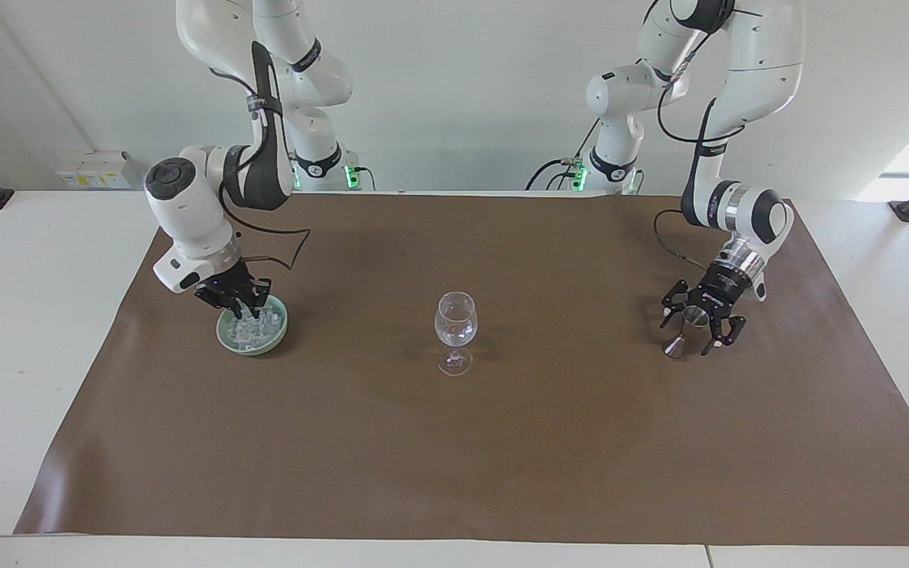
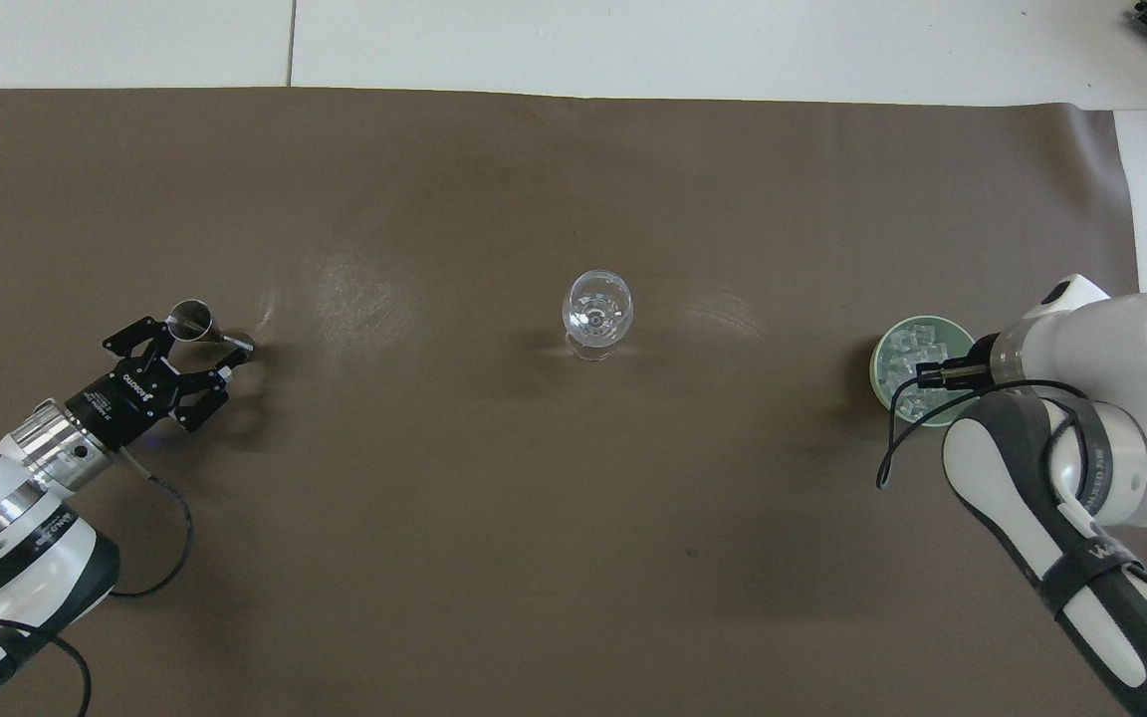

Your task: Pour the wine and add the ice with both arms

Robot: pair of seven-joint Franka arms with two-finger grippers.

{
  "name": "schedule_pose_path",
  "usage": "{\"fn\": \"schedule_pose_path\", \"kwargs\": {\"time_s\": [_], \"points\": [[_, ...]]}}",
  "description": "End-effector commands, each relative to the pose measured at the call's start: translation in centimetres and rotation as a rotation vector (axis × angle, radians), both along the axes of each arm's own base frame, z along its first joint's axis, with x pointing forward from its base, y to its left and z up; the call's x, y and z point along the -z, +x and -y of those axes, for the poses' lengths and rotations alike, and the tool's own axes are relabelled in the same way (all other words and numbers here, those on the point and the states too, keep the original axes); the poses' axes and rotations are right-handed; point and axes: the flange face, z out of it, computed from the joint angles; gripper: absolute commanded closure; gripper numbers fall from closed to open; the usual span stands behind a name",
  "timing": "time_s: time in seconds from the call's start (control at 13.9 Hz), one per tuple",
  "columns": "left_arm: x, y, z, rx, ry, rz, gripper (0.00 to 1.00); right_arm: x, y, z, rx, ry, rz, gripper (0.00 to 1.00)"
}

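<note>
The wine's vessel, a small shiny metal jigger [image 1: 682,331] [image 2: 197,321], has its foot on the brown mat toward the left arm's end of the table and leans a little. My left gripper [image 1: 690,331] [image 2: 200,346] is open around it, a finger on each side. The ice [image 1: 261,331] [image 2: 907,360] is heaped in a pale green bowl [image 1: 222,335] [image 2: 875,363] toward the right arm's end. My right gripper [image 1: 243,309] is shut, its fingertips down in the heap. Whether a cube is pinched between them does not show. Seen from overhead, the wrist covers these fingers.
A clear stemmed wine glass [image 1: 455,319] [image 2: 596,311] stands upright mid-mat between the two arms, apart from both. The brown mat [image 1: 454,457] covers most of the white table. Black cables hang from both wrists.
</note>
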Motion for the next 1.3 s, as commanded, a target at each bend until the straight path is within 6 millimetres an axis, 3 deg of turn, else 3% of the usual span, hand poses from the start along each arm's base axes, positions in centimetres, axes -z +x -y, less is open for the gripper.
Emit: {"fn": "schedule_pose_path", "kwargs": {"time_s": [0.0, 0.14, 0.36, 0.65, 0.86, 1.01, 1.22], "points": [[0.2, -0.1, 0.2, -0.014, 0.006, -0.014, 0.00, -5.1, 0.7, -0.3, 0.058, 0.003, 0.009, 1.00], [0.3, -0.2, 0.1, -0.009, 0.012, -0.016, 0.00, -8.1, 1.1, -1.5, 0.109, 0.010, 0.033, 1.00], [-0.1, -0.3, 0.1, 0.014, 0.029, -0.010, 0.00, -11.8, 2.4, -6.3, 0.198, 0.080, 0.081, 1.00], [-1.1, -0.4, -0.7, 0.040, 0.077, -0.001, 0.00, -14.0, 3.0, -12.8, 0.299, 0.118, 0.122, 1.00], [-2.6, -0.6, -0.7, 0.045, 0.132, 0.009, 0.00, -14.7, 2.4, -19.8, 0.371, 0.181, 0.161, 1.00], [-3.2, -0.9, -1.0, 0.048, 0.162, 0.011, 0.00, -15.1, 2.2, -23.2, 0.432, 0.261, 0.188, 1.00], [-3.7, -1.2, -1.4, 0.092, 0.212, 0.012, 0.00, -15.8, 2.1, -26.7, 0.510, 0.399, 0.220, 1.00]]}}
